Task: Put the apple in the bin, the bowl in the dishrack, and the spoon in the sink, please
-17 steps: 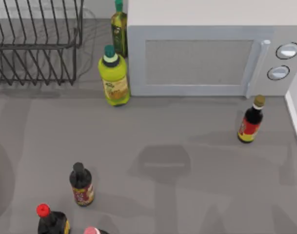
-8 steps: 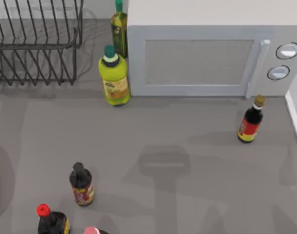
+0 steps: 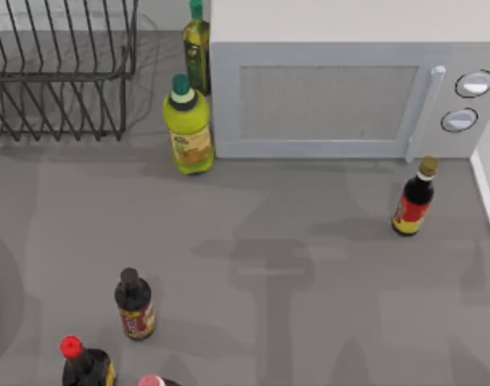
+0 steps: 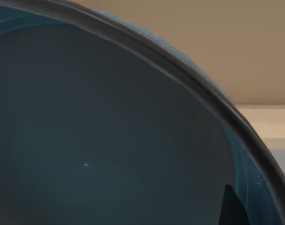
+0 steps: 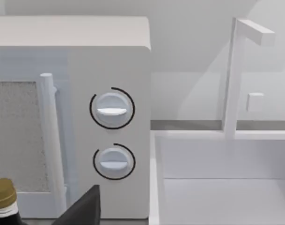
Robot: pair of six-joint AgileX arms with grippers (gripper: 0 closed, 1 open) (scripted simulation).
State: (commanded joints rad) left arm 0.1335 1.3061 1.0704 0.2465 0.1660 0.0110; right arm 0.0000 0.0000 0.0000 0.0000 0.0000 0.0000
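Bowl: the teal-blue bowl (image 4: 109, 140) sits tight against the left wrist camera, its dark rim sweeping across — where it lies relative to the dishrack I cannot tell.
Left jaws: one dark fingertip (image 4: 231, 208) pokes up inside the bowl wall; clenched or released, I cannot tell.
Dishrack: the wire dishrack (image 3: 59, 72) waits just beyond the green bottle (image 3: 188, 125), on the side away from the microwave (image 3: 341, 88).
Right arm: parked facing the microwave dials, with the sink (image 5: 226, 178) right beside the microwave; jaw state — cannot tell.
Risk: if the hold is only on the rim, the deep bowl could tilt and slip out.
Risk: a low swing toward the dishrack could catch its prongs or knock the green bottle over.
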